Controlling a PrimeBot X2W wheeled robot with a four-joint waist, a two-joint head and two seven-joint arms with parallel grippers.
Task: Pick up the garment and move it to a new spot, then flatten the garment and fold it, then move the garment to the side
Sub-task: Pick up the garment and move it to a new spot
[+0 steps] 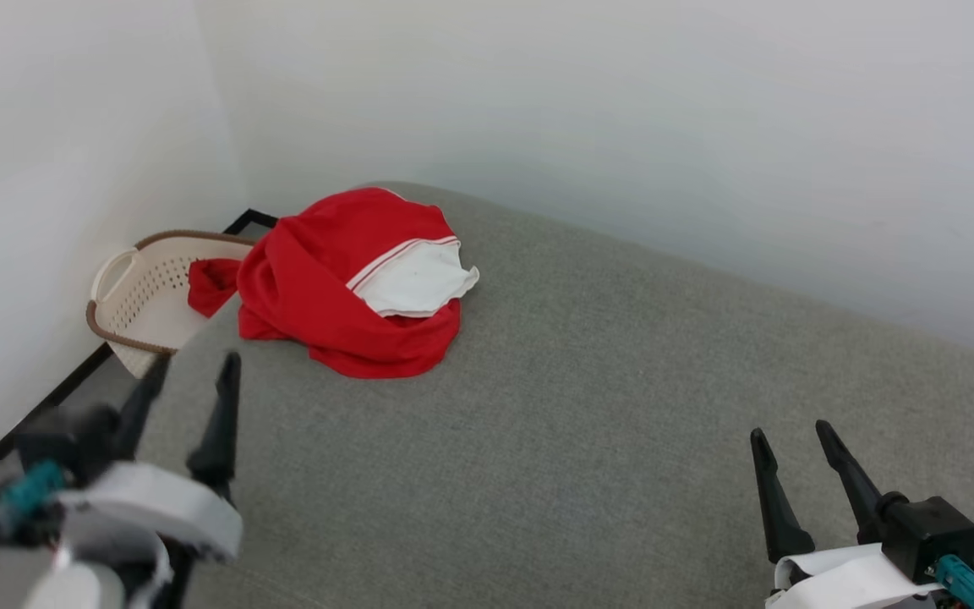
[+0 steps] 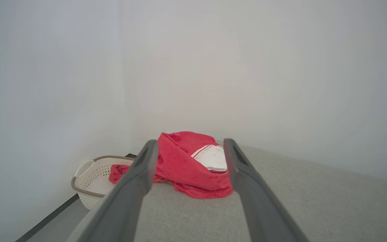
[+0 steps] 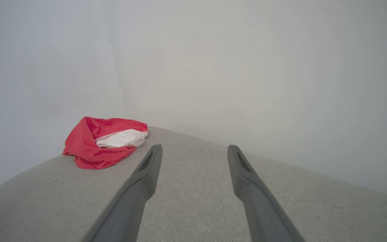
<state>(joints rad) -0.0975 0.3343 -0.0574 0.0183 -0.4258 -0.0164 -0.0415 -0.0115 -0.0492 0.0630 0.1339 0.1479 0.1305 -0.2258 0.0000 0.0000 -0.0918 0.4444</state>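
Garment [image 1: 318,288] bunched far left, looks soft, light, floppy, so I'd pinch a raised red fold; left gripper [image 1: 197,359] and right gripper [image 1: 790,430] both have jaws apart, holding nothing

Left hand [image 1: 197,359] blurred in head view, its wrist cut by the bottom edge. Basket [image 1: 140,296] partly hidden behind the bench [image 1: 538,440] corner. Garment [image 1: 318,292] bunched, folds concealing most of its surface.

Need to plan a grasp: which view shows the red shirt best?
The head view: the shirt lies whole and unblocked, crumpled on the grey cushion. In the left wrist view, fingers cross its edges; the right wrist view shows it small, at the left.
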